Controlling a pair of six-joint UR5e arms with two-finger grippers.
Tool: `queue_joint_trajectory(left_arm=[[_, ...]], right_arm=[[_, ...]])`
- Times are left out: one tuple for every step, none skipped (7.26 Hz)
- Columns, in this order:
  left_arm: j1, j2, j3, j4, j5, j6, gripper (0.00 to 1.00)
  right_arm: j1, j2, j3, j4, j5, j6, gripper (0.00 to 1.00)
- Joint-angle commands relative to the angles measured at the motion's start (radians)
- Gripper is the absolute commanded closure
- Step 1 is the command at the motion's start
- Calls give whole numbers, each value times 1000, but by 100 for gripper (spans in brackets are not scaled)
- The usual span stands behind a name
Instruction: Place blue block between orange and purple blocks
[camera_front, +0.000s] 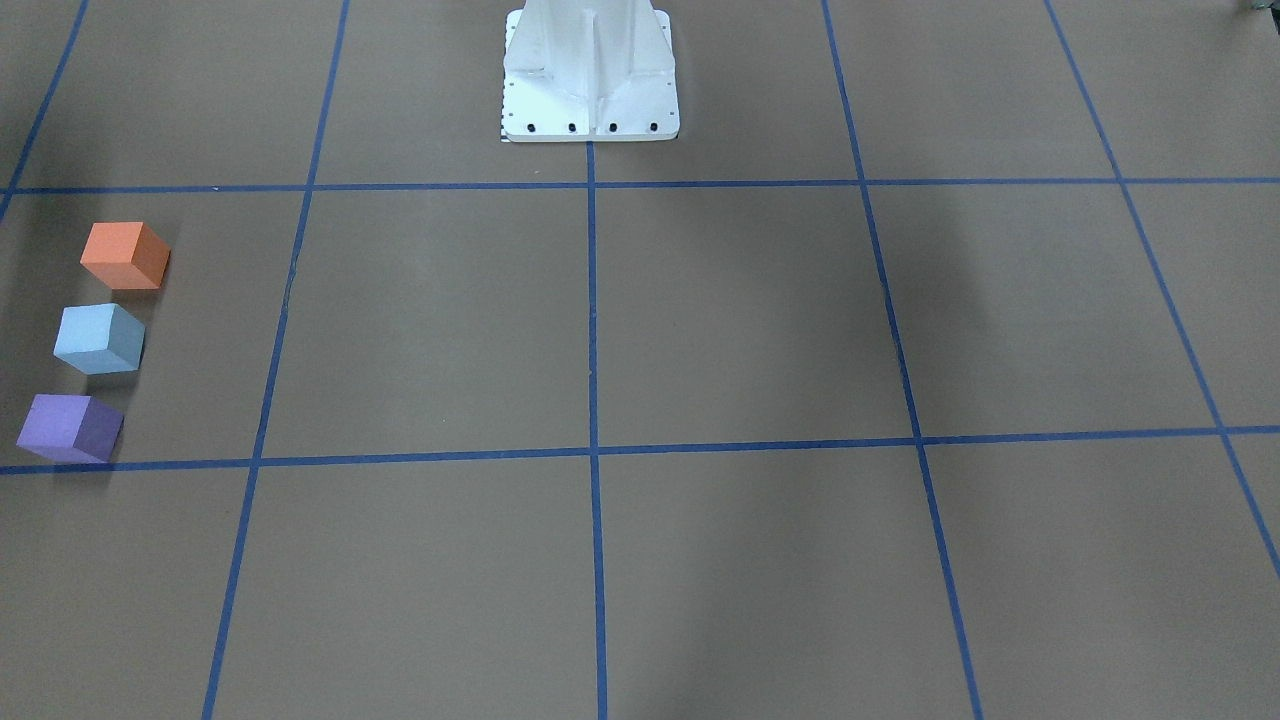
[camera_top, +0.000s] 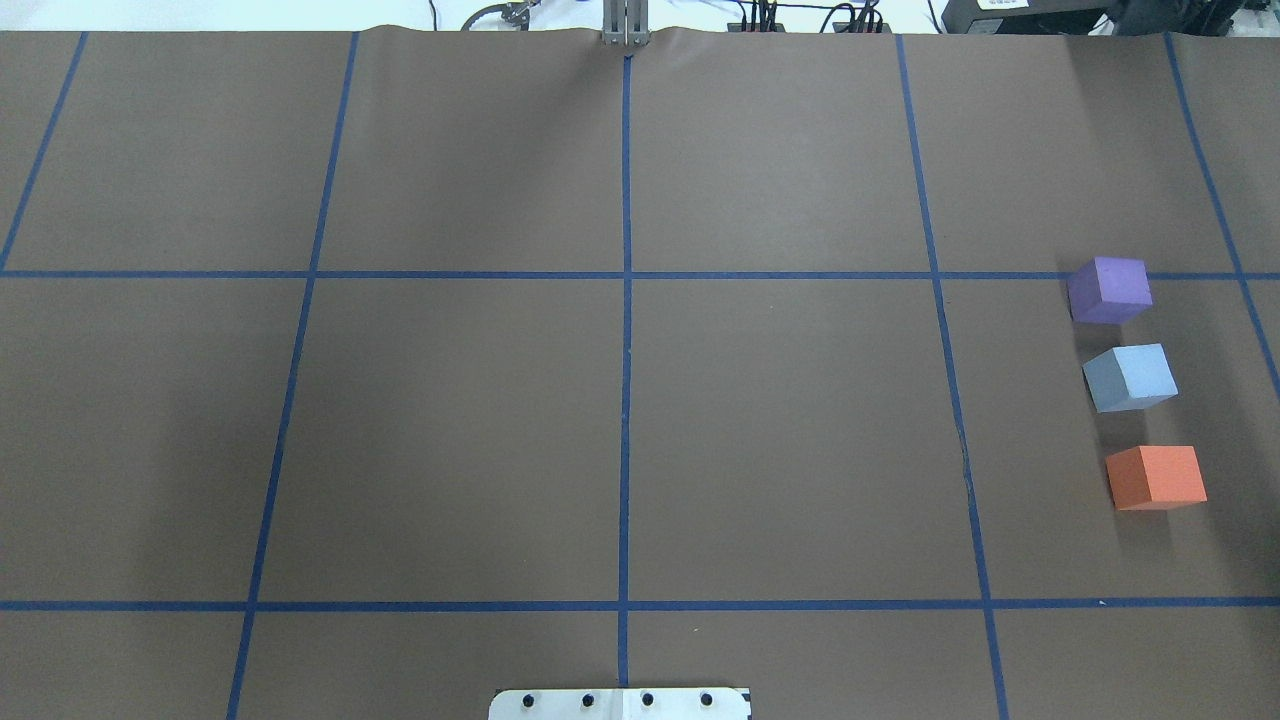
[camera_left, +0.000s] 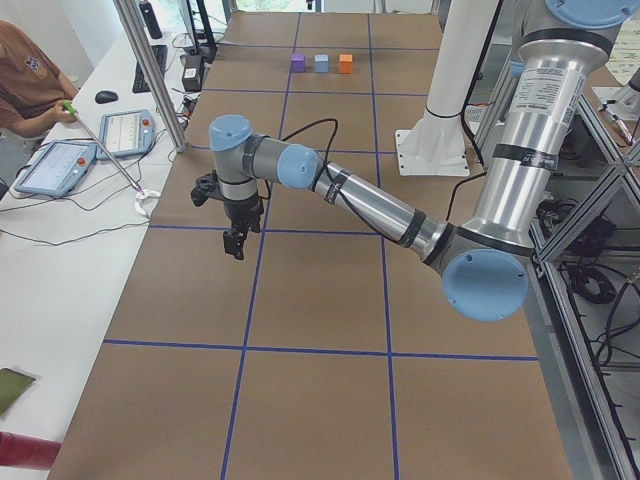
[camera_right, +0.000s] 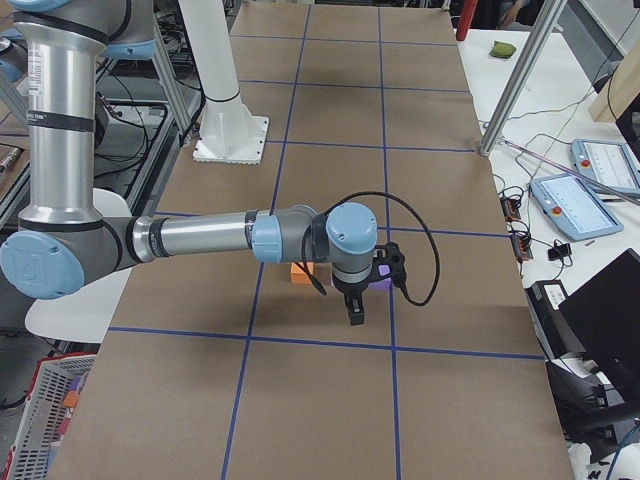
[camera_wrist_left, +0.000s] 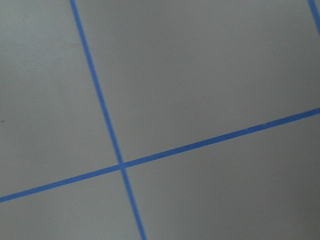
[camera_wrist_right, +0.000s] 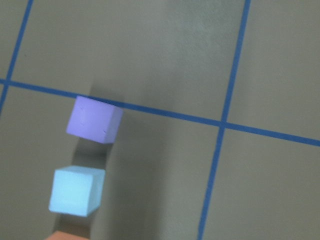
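The orange block (camera_top: 1156, 477), the light blue block (camera_top: 1130, 377) and the purple block (camera_top: 1108, 290) stand in a row at the table's right side, with small gaps between them and the blue one in the middle. The row also shows in the front-facing view, with the orange block (camera_front: 125, 255), the blue block (camera_front: 100, 338) and the purple block (camera_front: 70, 427). My right gripper (camera_right: 356, 316) hangs above the table just beside the row, and my left gripper (camera_left: 233, 250) hangs over the far side. I cannot tell whether either is open or shut.
The white robot base (camera_front: 590, 90) stands at the table's middle edge. Blue tape lines (camera_top: 625, 300) grid the brown table. An operator (camera_left: 25, 80) sits at a side table with tablets (camera_left: 60, 165) and cables.
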Motion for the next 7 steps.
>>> queue_joint_trajectory(left_arm=[[-54,96,72,-109,-87,67,0],[-54,132,81,-178,-85,67,0],[-52,203,98,-209,-77,67,0],[-51,196,141,-275,-77,40,0],[-51,193,134,-280,-79,-40,0],[-51,192,125,-279,-80,-51,0],[-51,186,123,-273,-83,-51,0]], right_arm=[[10,-20,-9,-6,-2,-19,1],[10,-38,-38,-3,-5,-20,1],[10,-32,-55,4,-11,-13,0],[10,-29,-52,2,-10,4,1],[10,-27,-49,4,-10,16,1],[10,-26,-43,4,-10,18,1],[10,-24,-40,4,-11,17,1]])
